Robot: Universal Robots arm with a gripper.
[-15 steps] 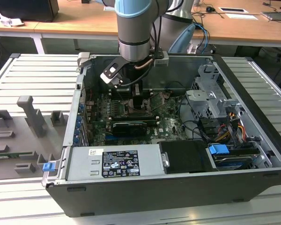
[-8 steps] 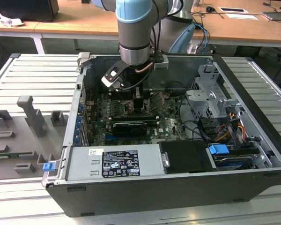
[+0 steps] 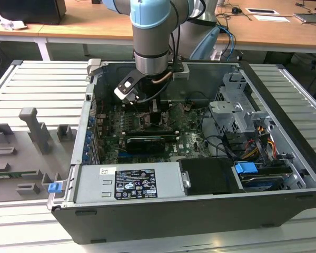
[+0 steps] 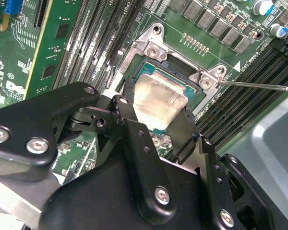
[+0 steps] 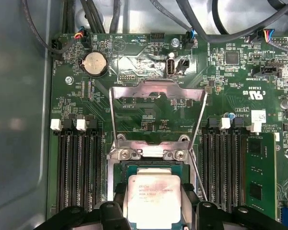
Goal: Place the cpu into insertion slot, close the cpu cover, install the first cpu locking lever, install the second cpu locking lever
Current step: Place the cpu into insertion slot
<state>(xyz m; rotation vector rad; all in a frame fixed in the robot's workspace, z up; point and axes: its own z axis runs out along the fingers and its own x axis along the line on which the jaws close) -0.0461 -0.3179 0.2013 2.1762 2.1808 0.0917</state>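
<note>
Hand [image 4: 158, 103] narrow, black fingers [image 5: 187, 191] pressed against two opposite edges of the cpu [image 4: 159, 98], which it holds. In both wrist views the cpu, silvery face up, sits directly over the insertion slot [image 5: 153, 166]; cannot tell whether it rests in the socket or hangs just above it. In the second wrist view the chip looks slightly tilted against the slot's grey rim. Cpu cover [image 5: 134, 90] swung open, standing up from its hinge at the far side of the slot, the green circuit board [image 5: 156, 120] showing through its square cut-out. Thin wire locking lever [image 4: 259, 85] runs out from a corner of the slot's rim, unhooked. Long memory slots [image 5: 79, 167] flank the socket on both sides; a coin cell [image 5: 95, 63] lies beyond the cover. Exterior view: arm [image 3: 150, 47] reaches straight down into the open computer case [image 3: 200, 211], which lies on a ribbed grey worktop [image 3: 37, 84].
</note>
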